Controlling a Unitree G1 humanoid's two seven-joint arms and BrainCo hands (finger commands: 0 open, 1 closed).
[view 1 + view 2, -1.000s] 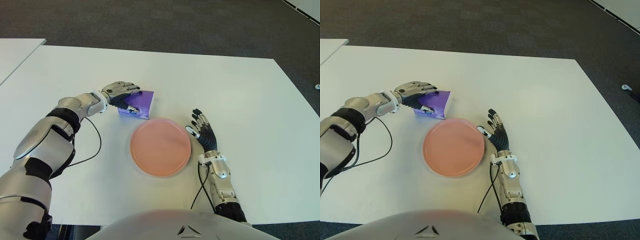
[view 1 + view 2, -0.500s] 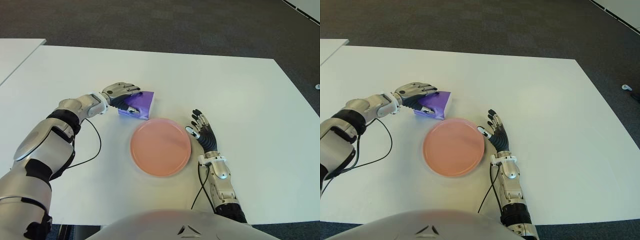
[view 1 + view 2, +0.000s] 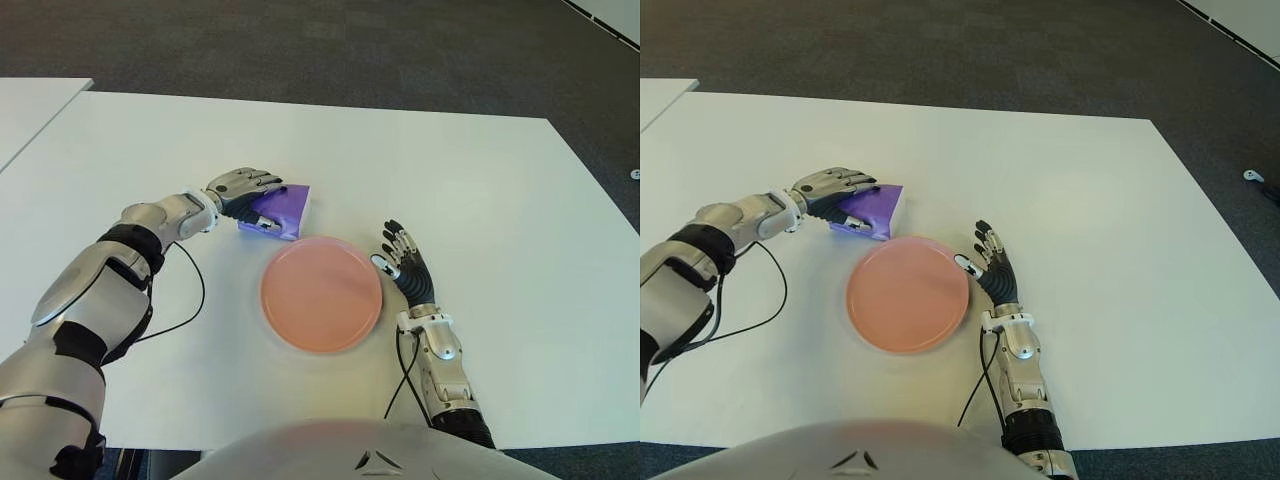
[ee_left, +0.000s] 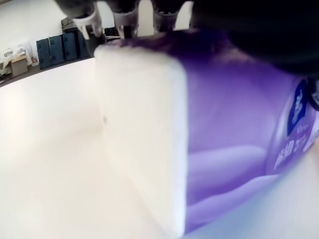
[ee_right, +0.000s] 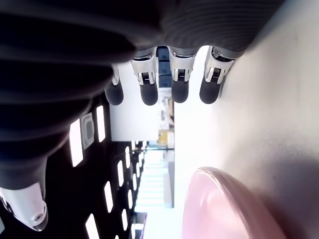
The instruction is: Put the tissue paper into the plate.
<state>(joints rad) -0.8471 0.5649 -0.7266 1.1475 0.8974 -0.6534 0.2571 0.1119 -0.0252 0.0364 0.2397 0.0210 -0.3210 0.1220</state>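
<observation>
A purple tissue pack sits on the white table, just beyond the far left rim of the round pink plate. My left hand covers the pack's left end with its fingers open along the far side. Up close in the left wrist view, the pack fills the frame, white end face toward the camera, fingers stretched out beyond its far edge. My right hand shows just right of the plate, fingers spread and holding nothing; its wrist view shows the plate's rim close by.
A black cable loops over the table to the left of the plate. A second white table stands at the far left. Dark carpet lies beyond the table's far edge.
The left forearm has shifted slightly to the right with the hand still on the pack. The pack, plate and right hand look unmoved.
</observation>
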